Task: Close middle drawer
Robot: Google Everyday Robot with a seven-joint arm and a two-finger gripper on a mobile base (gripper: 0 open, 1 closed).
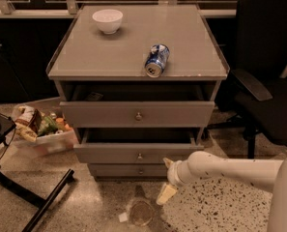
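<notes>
Hovering low before the cabinet [133, 62], the gripper [167, 179] is holding its fingers spread, gripping nothing. The middle drawer [109, 153] is sitting just up-left of it, jutting slightly, front running crosswise; an inward push seems needed.

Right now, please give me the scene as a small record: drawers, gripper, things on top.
middle drawer: slightly open
top drawer: partly open
bottom drawer: looks shut
gripper: low, by the middle drawer's front, right of centre; fingers open
on top: bowl at back left; can on its side near the front
</notes>
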